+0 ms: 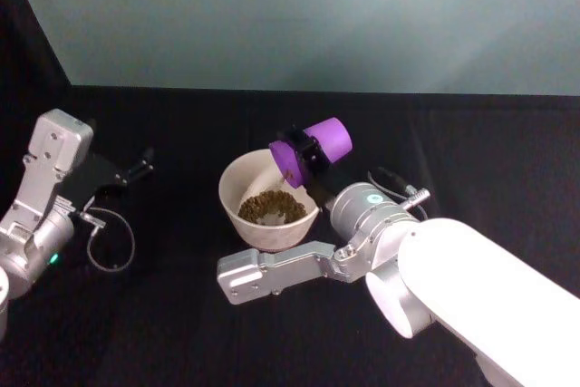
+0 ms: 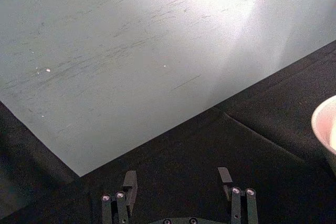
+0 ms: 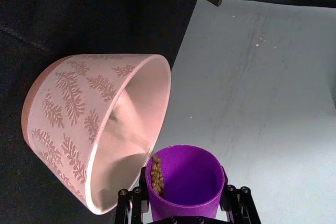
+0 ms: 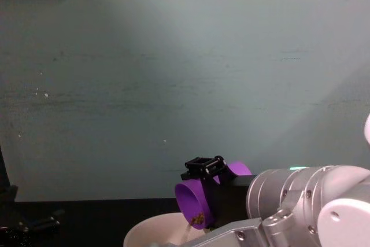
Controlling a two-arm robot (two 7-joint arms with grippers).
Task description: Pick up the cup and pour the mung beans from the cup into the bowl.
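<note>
Nearest, the right arm's white forearm (image 1: 471,287) reaches in from the lower right. The right gripper (image 1: 304,156) has its jaws closed on the cup (image 1: 328,140), clamping it across its sides. The cup is tipped past level, its mouth turned down toward the bowl (image 1: 237,172) and just above the rim on the right, so whatever slides out should land inside rather than on the black cloth (image 1: 163,314). Most of the beans (image 1: 270,208) lie heaped in the bowl's bottom. In the right wrist view a thin trail of them clings to the cup's inner wall at the lip, so the pour looks nearly done. The left gripper (image 1: 136,169) is parked well to the left, jaws apart and empty, clear of the work.
</note>
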